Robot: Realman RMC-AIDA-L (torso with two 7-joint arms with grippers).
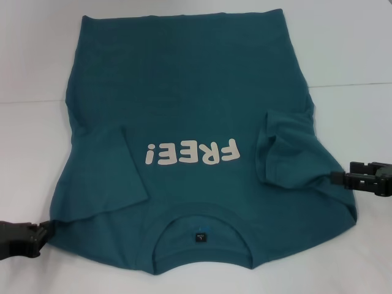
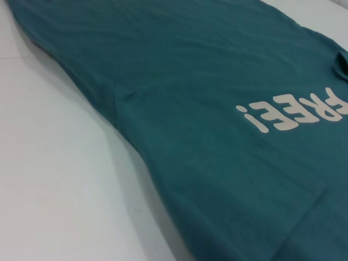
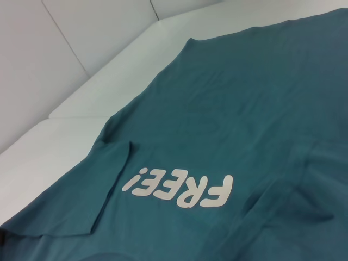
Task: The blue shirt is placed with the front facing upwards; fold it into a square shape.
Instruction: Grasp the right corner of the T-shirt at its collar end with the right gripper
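Counter (image 1: pixel 355 49): white, carrying everything.
Shirt (image 1: pixel 184 92): front up, fills mid-frame, collar at bottom centre, both sleeves folded inward over the body.
Left end effector (image 1: pixel 41 233): lower left, at the shirt's shoulder edge; grip unclear.
Right end effector (image 1: pixel 338 178): right edge, at the shirt's edge; grip unclear.

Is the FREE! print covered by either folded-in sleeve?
No: in the head view the FREE! print lies fully exposed between the two folded-in sleeves of the blue shirt.
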